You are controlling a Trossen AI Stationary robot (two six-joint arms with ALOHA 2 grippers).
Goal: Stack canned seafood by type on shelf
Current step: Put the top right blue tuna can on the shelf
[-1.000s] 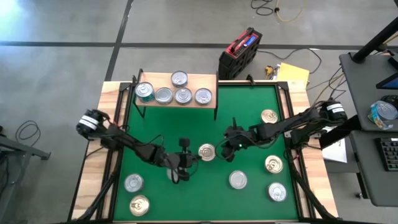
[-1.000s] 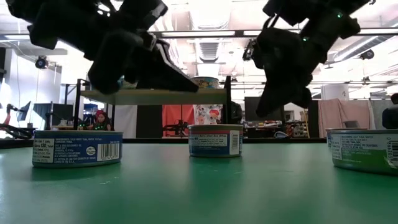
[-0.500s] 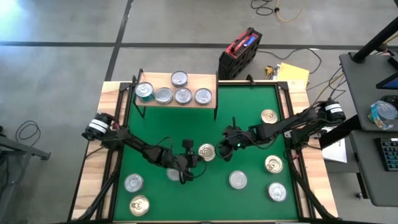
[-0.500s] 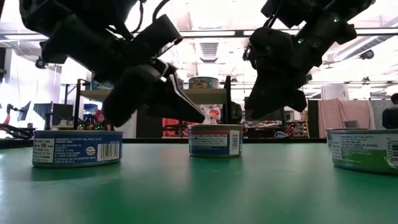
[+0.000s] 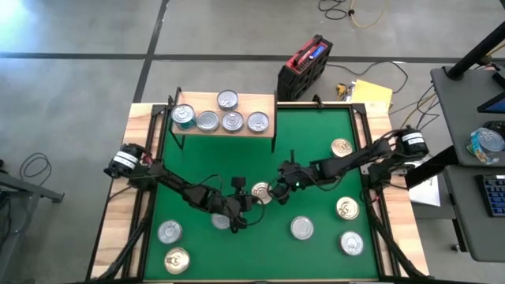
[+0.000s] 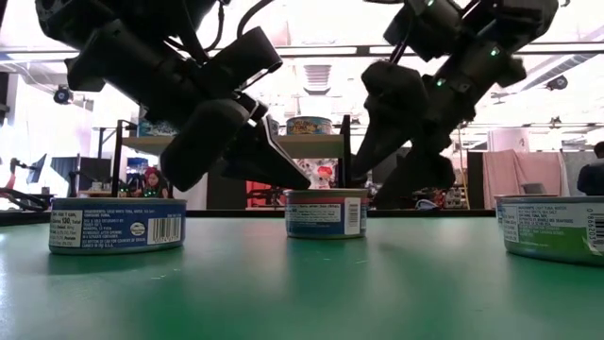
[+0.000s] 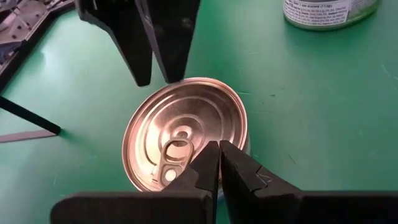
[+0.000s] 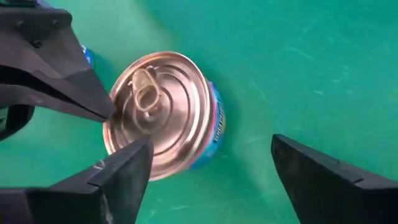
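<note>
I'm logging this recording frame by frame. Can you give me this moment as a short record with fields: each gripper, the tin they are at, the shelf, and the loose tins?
left gripper: shut, tip at the rim of the gold-topped tin
right gripper: open, fingers short of the same tin, not closed on it
gold-topped tin: upright on the green mat near its middle, pull tab up, blue side label
shelf: five tins on it, one teal-topped at its left end
loose tins: seven more on the mat, two by its left front corner, one under the left arm, four on its right side
</note>
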